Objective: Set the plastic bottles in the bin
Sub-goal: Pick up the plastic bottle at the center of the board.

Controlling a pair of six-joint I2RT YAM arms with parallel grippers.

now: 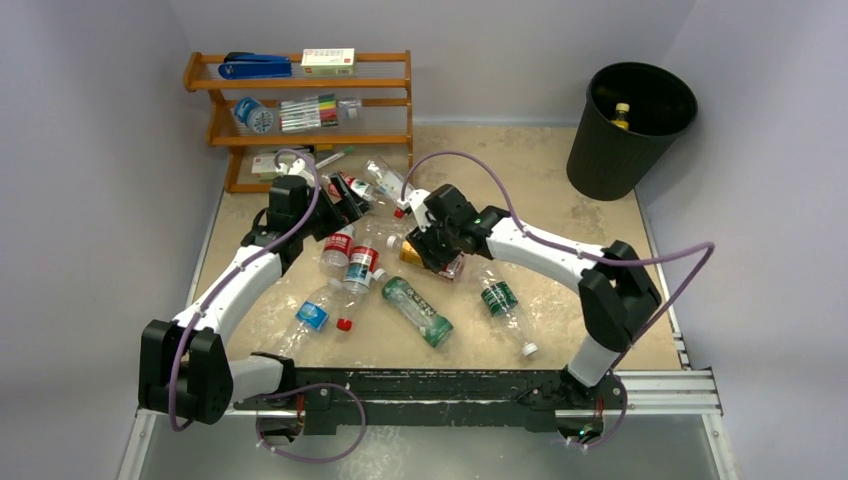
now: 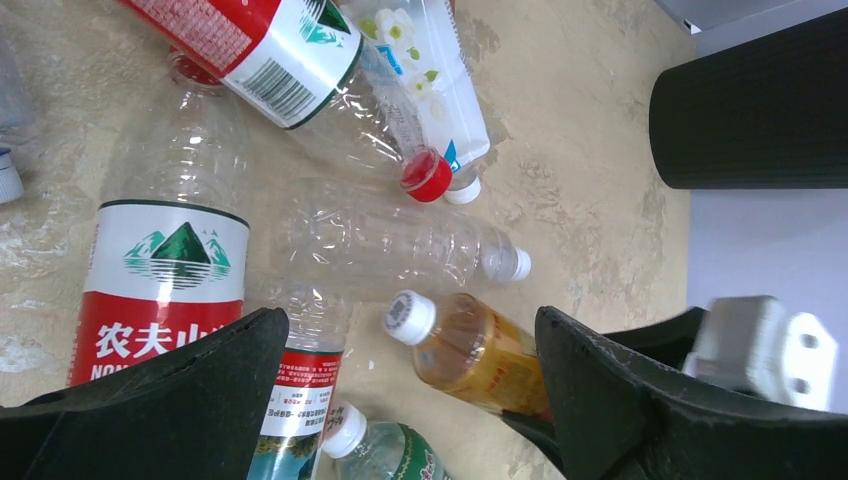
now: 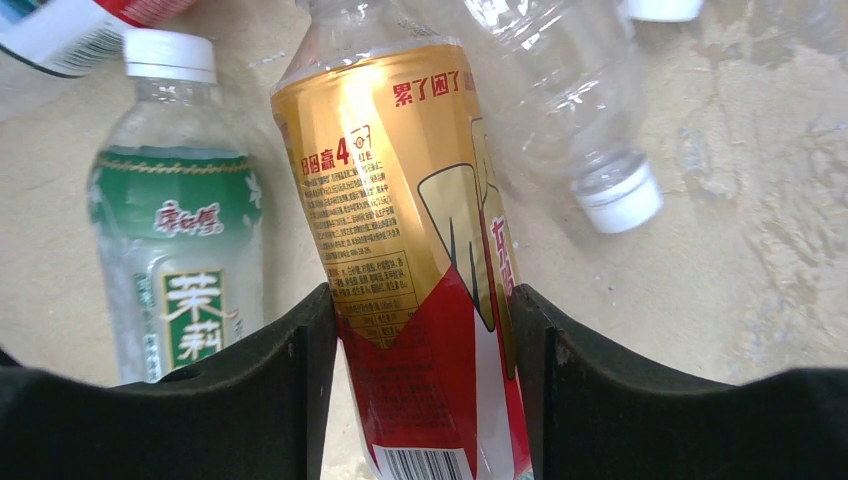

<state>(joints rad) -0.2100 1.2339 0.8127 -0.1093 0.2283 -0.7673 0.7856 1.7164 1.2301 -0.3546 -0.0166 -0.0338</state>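
Note:
Several plastic bottles lie in the middle of the table: red-labelled ones (image 1: 361,262), a blue-labelled one (image 1: 312,315) and a green-labelled one (image 1: 418,312). My right gripper (image 1: 437,250) is shut on a gold-and-red labelled bottle (image 3: 400,200), with a finger against each side; the bottle also shows in the left wrist view (image 2: 475,352). My left gripper (image 1: 350,202) is open and empty above the far-left bottles, its jaws wide apart (image 2: 410,335). The black bin (image 1: 630,130) stands at the far right with one yellow bottle (image 1: 621,115) inside.
A wooden shelf rack (image 1: 300,110) stands at the far left with a blue stapler (image 1: 255,67) and marker pens (image 1: 308,112). A green-labelled bottle (image 3: 180,260) and a clear white-capped bottle (image 3: 560,120) lie beside the held bottle. The bin's wall (image 2: 750,110) shows in the left wrist view.

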